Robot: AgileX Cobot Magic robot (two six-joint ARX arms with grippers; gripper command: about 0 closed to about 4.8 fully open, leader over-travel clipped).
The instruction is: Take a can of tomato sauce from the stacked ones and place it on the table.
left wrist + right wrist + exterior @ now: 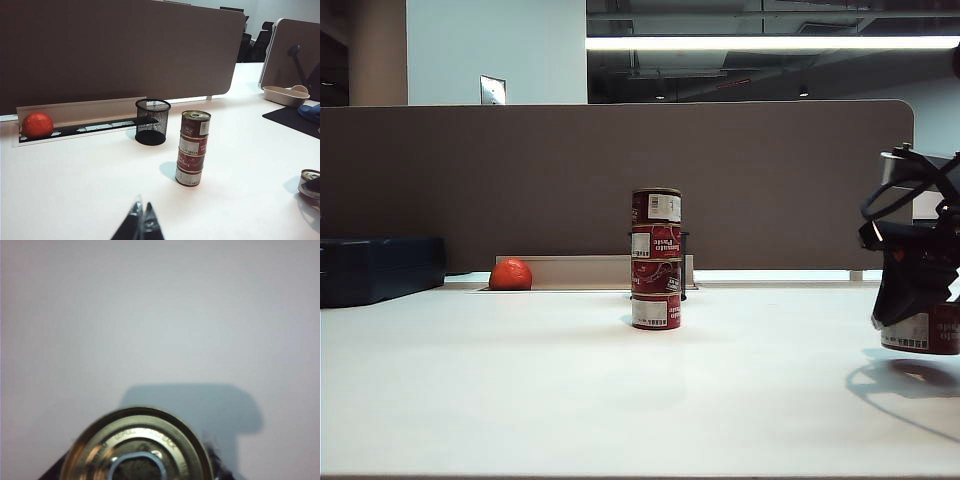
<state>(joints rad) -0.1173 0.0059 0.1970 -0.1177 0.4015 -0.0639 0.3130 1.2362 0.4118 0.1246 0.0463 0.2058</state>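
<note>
Exterior view shows our right gripper (918,312) at about three o'clock from the stack of cans (656,259), well apart from it, pinching a can of tomato sauce (924,331) by its sides. The can hangs upright, its axis straight up and down, with a thin gap between its base and the shadow on the table (520,390), so we judge it just short of touching down. What the coming move turns on is plain: the table lies directly at six o'clock beneath the can, and only a short straight drop seems needed.

Our right wrist camera looks down on the can's top (137,445), a ring of dull gold metal with stamped rim lettering, over smooth bare white.

Four cans stay stacked, squat dark-red tins with silver rims and white label patches, slightly uneven in how they sit on one another. Behind them stand a black mesh cup (152,121) and, off at nine o'clock, a round red-orange ball (510,274).

Our left gripper (141,220) is far from everything, fingertips pressed together, holding nothing; the right arm is plainly the one to finish.
</note>
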